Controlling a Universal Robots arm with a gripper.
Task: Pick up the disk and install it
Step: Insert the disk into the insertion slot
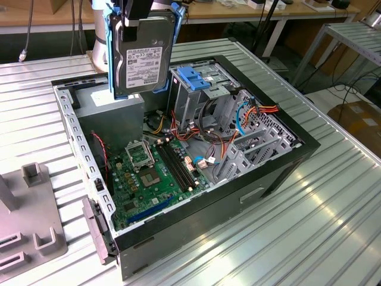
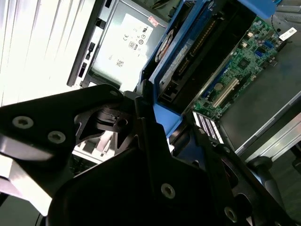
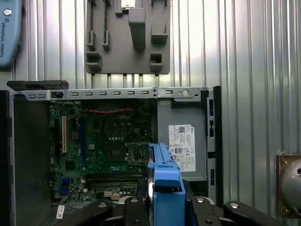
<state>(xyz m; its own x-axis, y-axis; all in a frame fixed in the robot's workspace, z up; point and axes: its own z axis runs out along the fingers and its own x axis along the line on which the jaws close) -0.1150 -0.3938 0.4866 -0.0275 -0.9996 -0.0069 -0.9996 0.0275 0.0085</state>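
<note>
The disk (image 1: 143, 56), a silver-grey drive with a white label in a blue carrier, hangs upright over the back of the open computer case (image 1: 286, 158). My gripper (image 1: 136, 15) is shut on its top edge. It hangs above the grey power supply box (image 1: 110, 104), to the exterior view's left of the silver drive cage (image 1: 190, 98) with its blue tab (image 1: 193, 77). In the first wrist view the disk's blue carrier (image 3: 164, 181) stands edge-on between the black gripper parts (image 3: 164, 209), above the motherboard (image 3: 103, 146). The second wrist view shows the disk's underside (image 2: 197, 49).
The case lies open on a ribbed metal table (image 1: 309, 226), with cables (image 1: 238, 128) beside the cage. The power supply's white sticker (image 3: 182, 147) faces up. A grey plastic fixture (image 1: 30, 229) sits on the table at the exterior view's left. Another table (image 1: 357, 36) stands behind.
</note>
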